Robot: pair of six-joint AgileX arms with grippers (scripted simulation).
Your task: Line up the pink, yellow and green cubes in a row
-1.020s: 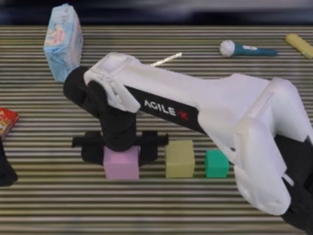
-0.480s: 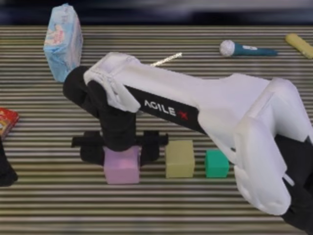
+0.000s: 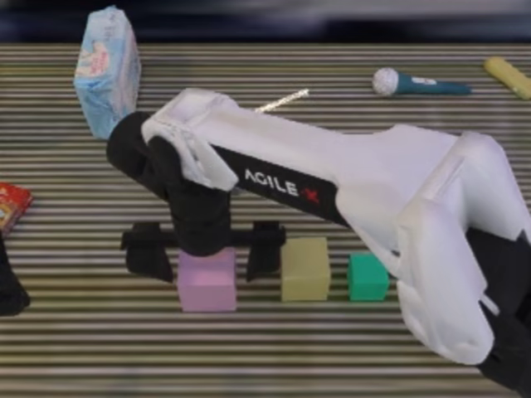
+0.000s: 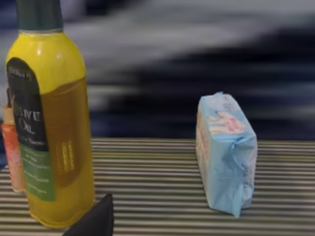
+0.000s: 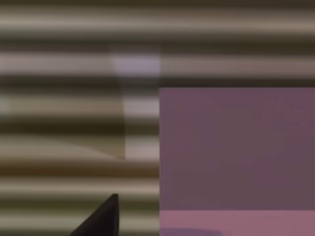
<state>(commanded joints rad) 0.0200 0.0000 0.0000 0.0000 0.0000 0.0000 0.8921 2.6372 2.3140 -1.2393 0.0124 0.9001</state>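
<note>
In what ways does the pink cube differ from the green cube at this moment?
The pink cube is clearly larger than the green cube. The pink cube is pale pink; the green cube is teal. The pink cube sits at the row's left end, between the open fingers of the right hand; the green cube stands free at the right end. Both are plain blocks resting on the striped table.

Overhead table view; right wrist close on pink cube (image 5: 236, 152)
</note>
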